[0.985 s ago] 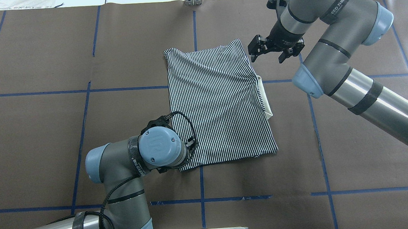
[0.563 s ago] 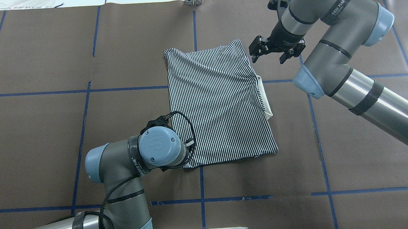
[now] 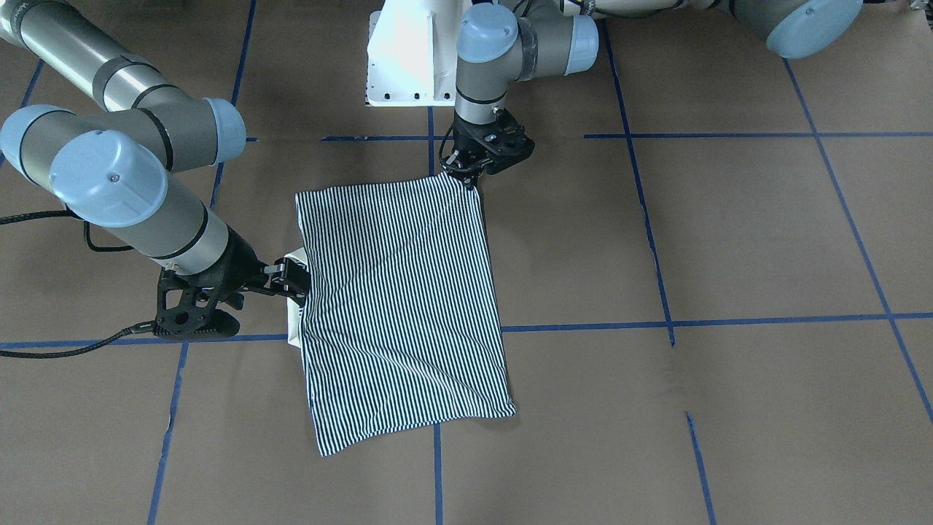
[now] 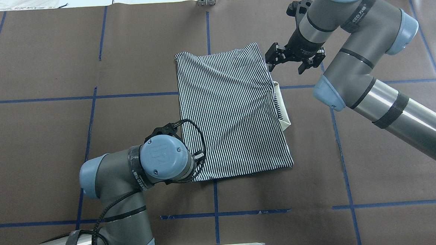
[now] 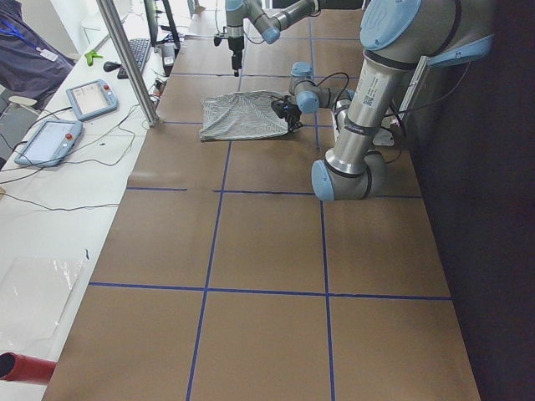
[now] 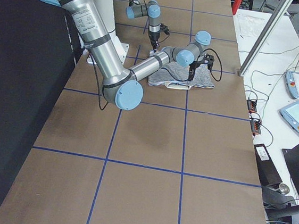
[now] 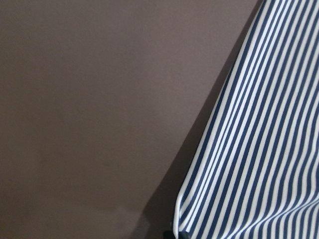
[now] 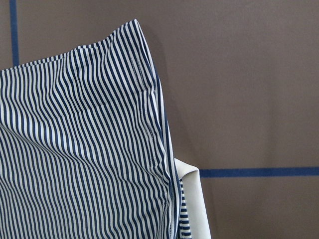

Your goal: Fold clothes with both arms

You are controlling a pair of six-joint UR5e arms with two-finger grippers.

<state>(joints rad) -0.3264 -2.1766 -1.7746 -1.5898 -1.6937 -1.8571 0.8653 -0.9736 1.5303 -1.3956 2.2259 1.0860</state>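
One navy-and-white striped polo shirt (image 4: 232, 110) lies folded into a rough rectangle near the middle of the brown paper-covered worktop (image 4: 373, 159). It lies over a crossing of the blue tape lines (image 4: 138, 95). Its cream collar (image 4: 283, 109) pokes out from under the striped layer along the edge on the robot's right.

The grey tubular left arm (image 4: 112, 173) reaches to the shirt's near left corner. There the black left fingers (image 3: 466, 173) are pinched together on the cloth. The left wrist view shows that edge raised slightly, throwing a shadow on the paper.

The grey tubular right arm (image 4: 349, 59) holds the black right fingers (image 3: 293, 281) spread apart and gripping nothing. They hover over the worktop just beside the shirt's right edge, between its far right corner and the collar.
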